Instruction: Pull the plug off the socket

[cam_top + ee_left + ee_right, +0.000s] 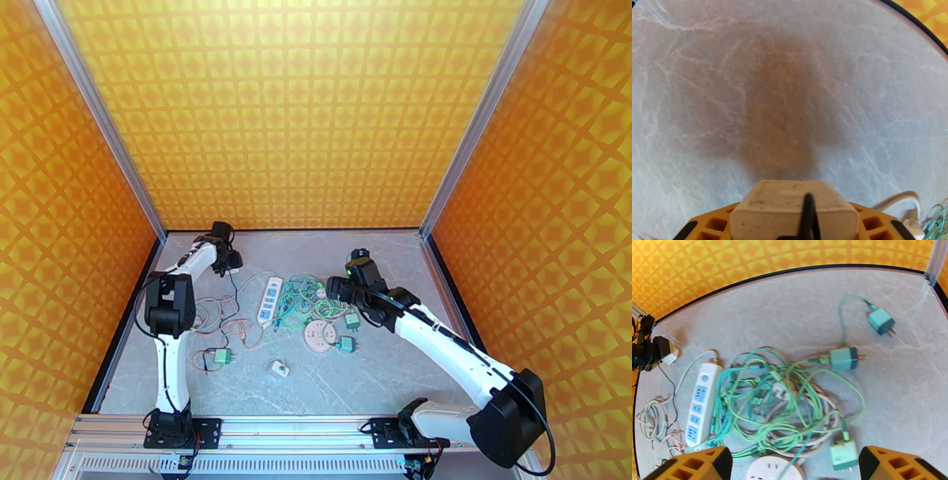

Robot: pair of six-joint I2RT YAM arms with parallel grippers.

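The left hand [227, 260] sits at the far left of the tabletop [395, 371], clenched on a white plug [790, 205] – the left wrist view has the block clamped between the orange fingers [873, 227], above bare marble. The plug is apart from the white power strip [270, 300], which lies flat just to the right of that hand, near the middle. The right hand [796, 465] hovers released, its fingers spread wide, over a tangle of green cables [782, 409] – a round socket [320, 335] lies at the tangle's near edge, with a teal adapter [844, 358] on the far side.
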